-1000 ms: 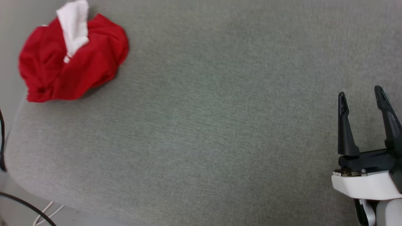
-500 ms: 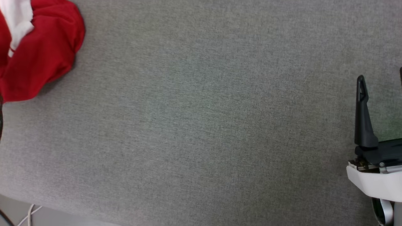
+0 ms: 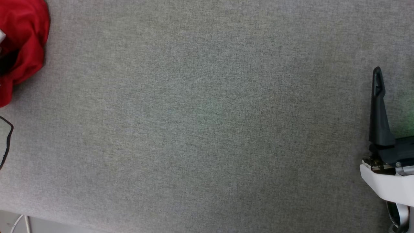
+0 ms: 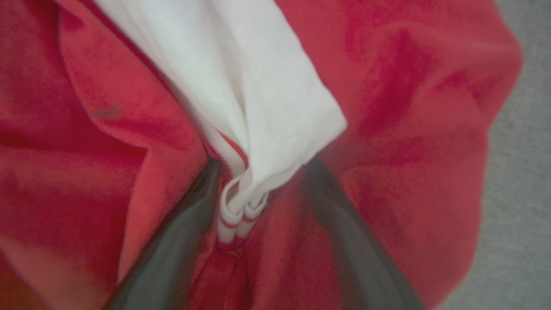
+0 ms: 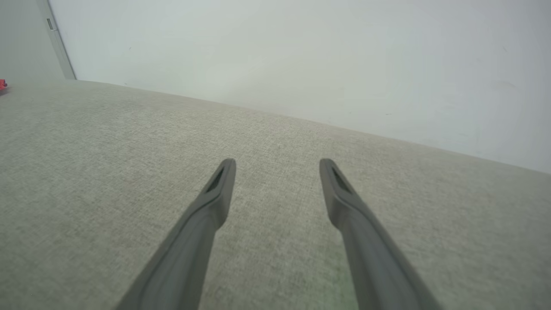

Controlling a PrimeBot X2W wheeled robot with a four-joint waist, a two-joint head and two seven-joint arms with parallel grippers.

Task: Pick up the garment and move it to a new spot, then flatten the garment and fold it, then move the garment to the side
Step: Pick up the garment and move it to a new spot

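The garment (image 3: 26, 38), a crumpled red heap, lies at the far left edge of the head view, partly cut off. In the left wrist view the garment (image 4: 409, 129) is very close. A white sleeve (image 4: 258, 86) with red-and-white striped trim runs down between the fingers. My left gripper (image 4: 263, 165) is open, its two dark fingers pressed into the cloth on either side of the sleeve's hem. My right gripper (image 5: 277, 165) is open and holds nothing, hovering over bare grey cloth. One of its fingers (image 3: 378, 110) shows at the right edge of the head view.
A grey fabric surface (image 3: 207, 116) spreads across the head view. Its front edge runs along the bottom left, with a white cable (image 3: 17, 223) below it. A black cable loop (image 3: 8, 139) sits at the left edge. A pale wall (image 5: 301, 51) stands behind the surface.
The head camera has come down closer to the surface, so the garment has slid to the picture's left edge. The right gripper's second finger has left the frame. Both grippers stay open.
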